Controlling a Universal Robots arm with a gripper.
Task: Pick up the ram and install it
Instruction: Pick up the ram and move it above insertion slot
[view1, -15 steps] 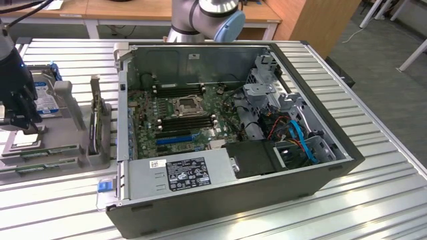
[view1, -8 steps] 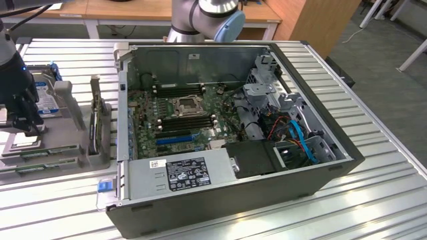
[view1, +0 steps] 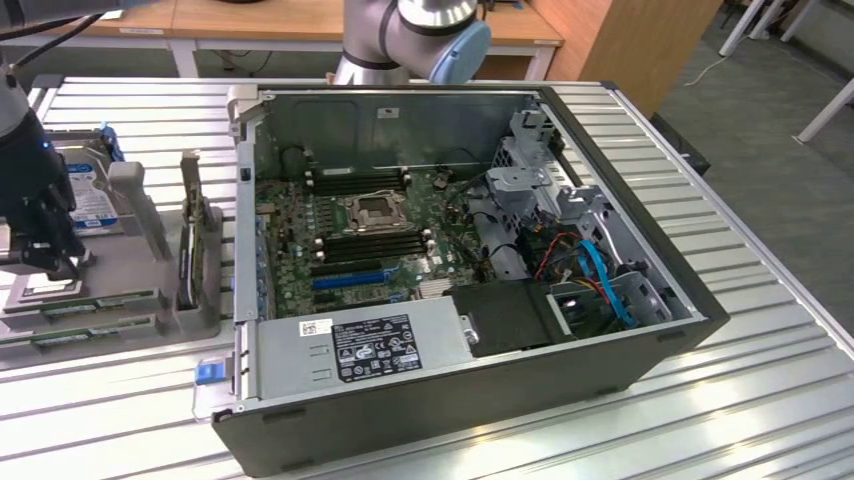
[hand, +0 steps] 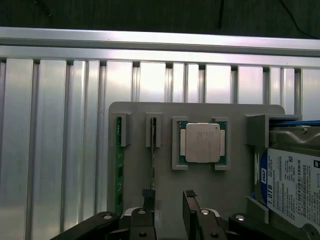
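Two ram sticks are seen standing on edge in neighbouring slots of the grey tray (hand: 235, 170): a green ram stick (hand: 119, 170) in the slot nearest the tray's edge, and a second ram stick (hand: 153, 150) beside it, shown as a thin line. Next along, a processor chip (hand: 201, 143) is seated in its own pocket, and past that a hard drive (hand: 292, 187) with a blue-white label is held in a bracket. The gripper (hand: 169, 200) is poised low over the tray, jaws released and spread, with bare tray between them and nothing grasped. One finger (hand: 148, 200) is lined up right at the end of the second ram stick; whether contact is made cannot be told. In the exterior view, the gripper (view1: 51, 262) is placed at the far left above the tray, well apart from the open computer case (view1: 400, 420), whose motherboard (view1: 360, 215) is exposed on the ribbed tabletop (hand: 50, 140)
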